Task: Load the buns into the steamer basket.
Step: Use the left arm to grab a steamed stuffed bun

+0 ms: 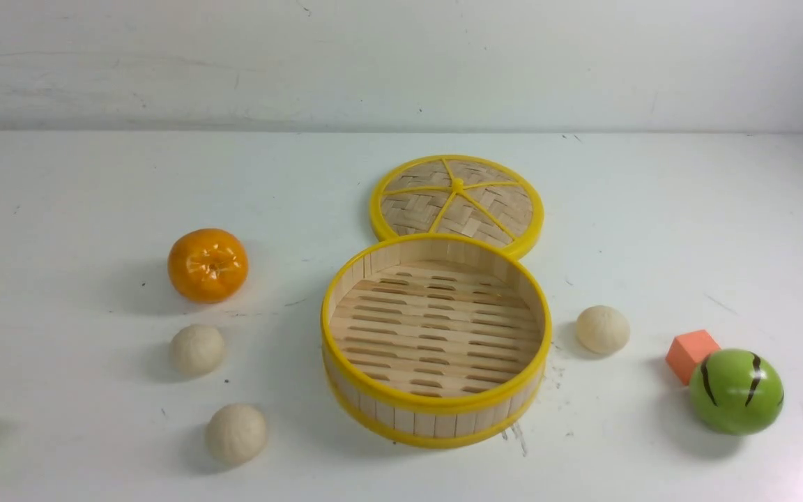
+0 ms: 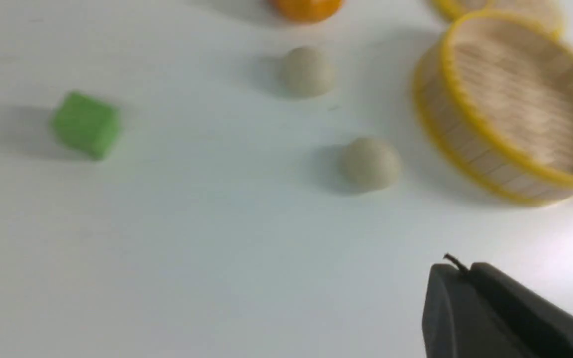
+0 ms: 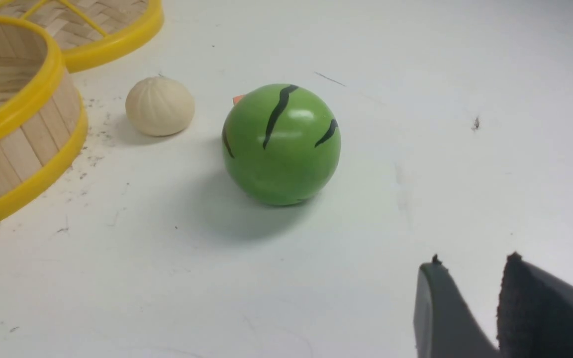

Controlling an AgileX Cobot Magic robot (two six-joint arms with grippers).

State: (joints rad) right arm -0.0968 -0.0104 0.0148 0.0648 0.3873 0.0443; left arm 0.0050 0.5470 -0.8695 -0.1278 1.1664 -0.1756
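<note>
The left tool (image 2: 458,271) hangs over the table (image 2: 192,248) with its jaws pressed together, holding nothing. Ahead of it lie a near bun (image 2: 368,164) and, beyond that, a far bun (image 2: 307,71), with the steamer basket (image 2: 470,149) beside them. The right tool (image 3: 474,259) has its jaws narrowly apart and empty. A green ball (image 3: 281,144) sits ahead of it, and past the ball the 3rd bun (image 3: 159,105) rests near the basket's wall. All 3 are on the table, outside the basket.
</note>
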